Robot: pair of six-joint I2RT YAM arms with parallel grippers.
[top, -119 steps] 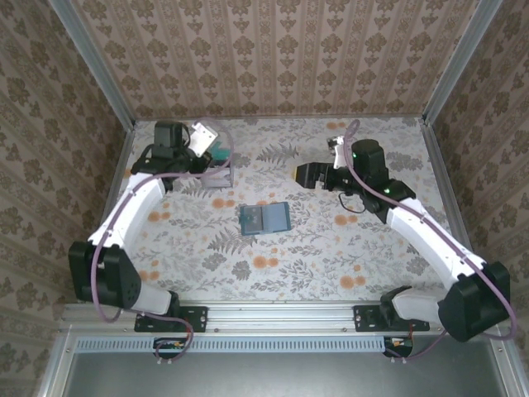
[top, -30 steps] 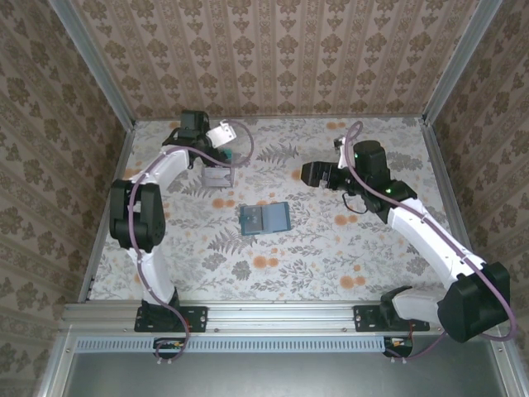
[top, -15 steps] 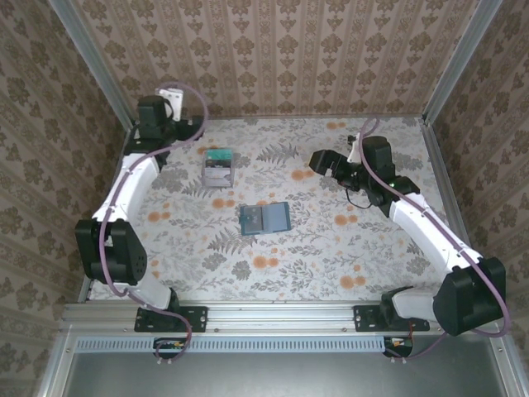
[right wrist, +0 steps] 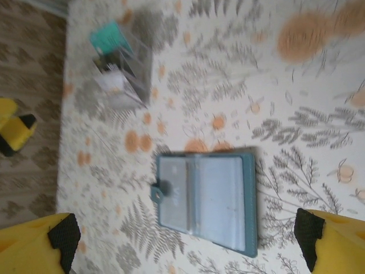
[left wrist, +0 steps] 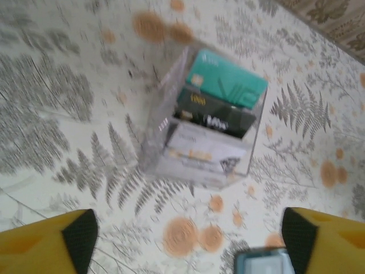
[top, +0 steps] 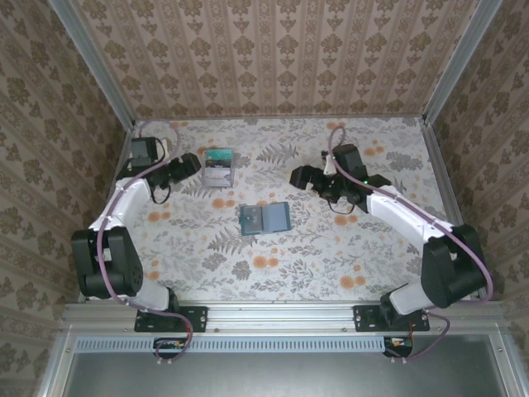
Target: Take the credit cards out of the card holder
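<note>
The left gripper (top: 190, 165) and right gripper (top: 297, 177) are held wide open, empty, and have been drawn inward; the card holder (top: 264, 218) is left unmoved.

Free table (top: 331, 248) around card holder (top: 264, 219) (box (top: 218, 168) apart)

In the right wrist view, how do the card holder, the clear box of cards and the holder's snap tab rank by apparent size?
1. card holder
2. clear box, though it seems farther away
3. snap tab
</note>
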